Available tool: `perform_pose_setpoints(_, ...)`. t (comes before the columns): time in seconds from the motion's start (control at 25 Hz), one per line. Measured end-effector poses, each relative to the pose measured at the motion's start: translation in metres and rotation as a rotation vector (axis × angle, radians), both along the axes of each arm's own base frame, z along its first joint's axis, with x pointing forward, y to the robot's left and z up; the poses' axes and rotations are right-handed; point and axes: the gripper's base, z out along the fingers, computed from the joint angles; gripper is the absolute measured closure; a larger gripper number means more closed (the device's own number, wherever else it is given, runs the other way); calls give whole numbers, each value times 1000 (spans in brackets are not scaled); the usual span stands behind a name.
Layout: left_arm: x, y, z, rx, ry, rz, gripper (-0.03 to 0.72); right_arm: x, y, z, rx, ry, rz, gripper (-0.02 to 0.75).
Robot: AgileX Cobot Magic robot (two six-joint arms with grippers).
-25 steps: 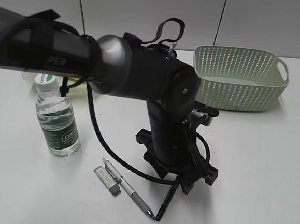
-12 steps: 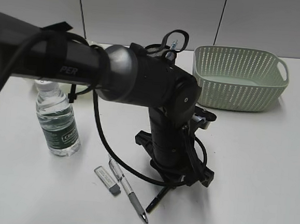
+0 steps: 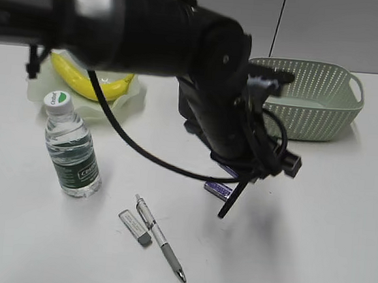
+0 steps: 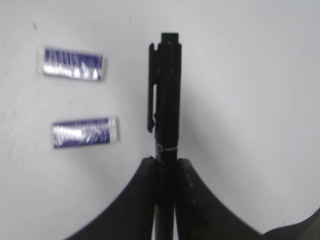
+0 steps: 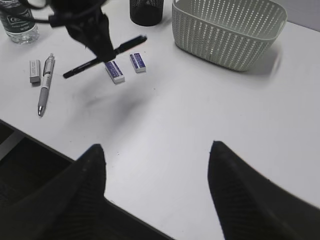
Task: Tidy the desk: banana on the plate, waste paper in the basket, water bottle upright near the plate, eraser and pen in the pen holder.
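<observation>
Black pen (image 4: 167, 95) is hanging clamped between my left gripper (image 3: 237, 191) pads, jaws narrowed tight on its barrel, clip end pointing away from the wrist camera. In the exterior view it is slanting down clear of the desk (image 3: 326, 224), so I am judging this as the carry toward the pen holder (image 5: 146, 11), which is sitting toward the far edge just left of the basket (image 3: 307, 98). Gripping the barrel partway along is leaving a long end free to drop into the cup, I think.

Under the pen, two erasers with purple sleeves (image 4: 73, 64) (image 4: 86, 132) are lying flat, close together but apart, waiting their turn. Toward the near edge a silver pen (image 3: 159, 237) is lying beside a small grey-white block (image 3: 135, 227), almost touching; I cannot tell what that block is.

Water bottle (image 3: 72, 147) is standing upright near the left side, just in front of the plate (image 3: 130, 97), where the banana (image 3: 89, 81) is already lying. Both look done.

My right gripper (image 5: 156, 187) is hovering over the near edge, jaws wide, holding nothing.

Count: two pens, two erasers, one bottle, one banana, one plate, one basket, one holder. I am not spotting the waste paper.
</observation>
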Motion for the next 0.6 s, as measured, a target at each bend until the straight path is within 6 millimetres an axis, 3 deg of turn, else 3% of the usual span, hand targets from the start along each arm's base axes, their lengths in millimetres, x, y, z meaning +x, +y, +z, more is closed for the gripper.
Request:
perform_pose_setpoints(0.16, 6, 5, 60, -198, -180, 15, 619, 0, 0, 0, 0, 0, 0, 229)
perform_pose_setpoints(0.32, 34, 29, 101, -333, -375, 77, 619, 0, 0, 0, 0, 0, 0, 229)
perform_pose_setpoints(0.44, 65, 52, 112, -377, -492, 143, 619, 0, 0, 0, 1, 1, -1, 229)
perform_pose_setpoints(0.6, 103, 74, 110, -448, -623, 221, 619, 0, 0, 0, 1, 1, -1, 229)
